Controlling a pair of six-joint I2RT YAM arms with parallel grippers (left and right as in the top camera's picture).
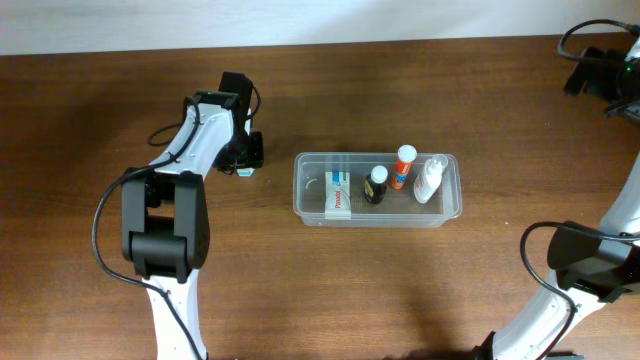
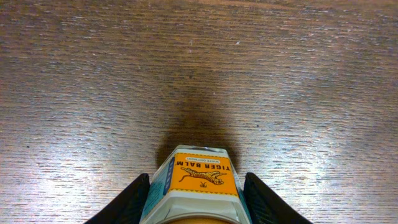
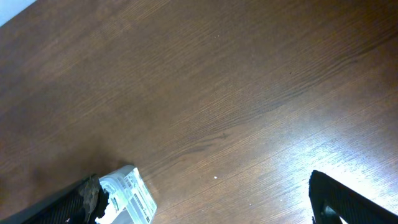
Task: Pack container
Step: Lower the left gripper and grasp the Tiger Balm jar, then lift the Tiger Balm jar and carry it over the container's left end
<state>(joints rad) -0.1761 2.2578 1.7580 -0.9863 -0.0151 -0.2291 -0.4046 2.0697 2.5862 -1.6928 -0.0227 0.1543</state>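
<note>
Wooden table (image 1: 300,300); container (image 1: 380,221) holds three bottles (image 1: 376,186) and carton (image 1: 338,193); left jaws grip balm box (image 2: 198,180), right jaws apart.

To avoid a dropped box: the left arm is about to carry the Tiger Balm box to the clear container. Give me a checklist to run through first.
1. Left pincer grips the Tiger Balm box: fingers press both sides, ok.
2. Box lifted off the table: cannot tell.
3. Path to the container: bare wood between them, ok.
4. Room inside: left end bare beside the white carton, ok.
5. Bottles upright at the other end, out of the way: ok.
6. Right pincer clear: open, only a corner of the container in its view, ok.
</note>
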